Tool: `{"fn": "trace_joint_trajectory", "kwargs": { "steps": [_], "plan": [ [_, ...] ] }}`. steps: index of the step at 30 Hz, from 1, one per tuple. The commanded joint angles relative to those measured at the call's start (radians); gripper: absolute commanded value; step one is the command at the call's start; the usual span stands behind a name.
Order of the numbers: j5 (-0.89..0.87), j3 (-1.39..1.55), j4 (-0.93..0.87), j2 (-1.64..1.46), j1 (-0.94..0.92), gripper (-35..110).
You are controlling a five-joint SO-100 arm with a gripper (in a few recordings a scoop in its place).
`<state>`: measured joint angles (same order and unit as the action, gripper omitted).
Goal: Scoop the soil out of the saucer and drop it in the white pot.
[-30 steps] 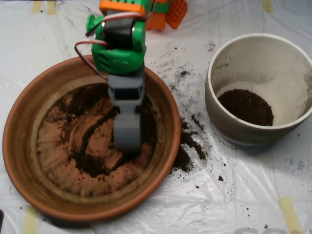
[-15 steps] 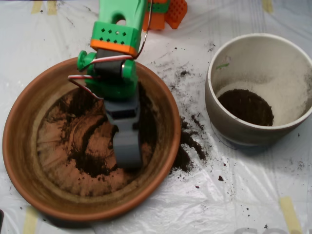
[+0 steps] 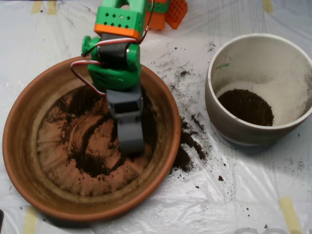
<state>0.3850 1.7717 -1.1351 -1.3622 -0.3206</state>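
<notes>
Since half a second ago my tool (image 3: 130,141) has drawn back a little toward the saucer's top rim, its tip now over the soil (image 3: 95,163) in the right part of the saucer (image 3: 24,161). Whether its shells are wide or narrow I cannot tell from above. Soil lies thin and smeared across the ridged base, darker around the tool. More is spilled on the surface (image 3: 243,195) between saucer and white pot (image 3: 217,114), which holds a dark patch.
</notes>
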Motion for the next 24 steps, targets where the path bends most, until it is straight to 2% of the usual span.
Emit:
{"fn": "trace_joint_trajectory", "kwargs": {
  "steps": [1, 6, 9, 10, 14, 18, 24],
  "plan": [
    [0.018, 0.098, 0.029, -0.129, -0.011, 30],
    [0.032, 0.225, 0.120, -0.216, -0.025, 26],
    [0.031, 0.267, 0.161, -0.253, -0.046, 18],
    [0.020, 0.273, 0.173, -0.259, -0.055, 9],
    [0.034, 0.275, 0.172, -0.267, -0.075, 0],
    [0.048, 0.270, 0.158, -0.284, -0.086, 0],
    [-0.051, 0.098, 0.003, -0.334, -0.067, 0]
  ]
}}
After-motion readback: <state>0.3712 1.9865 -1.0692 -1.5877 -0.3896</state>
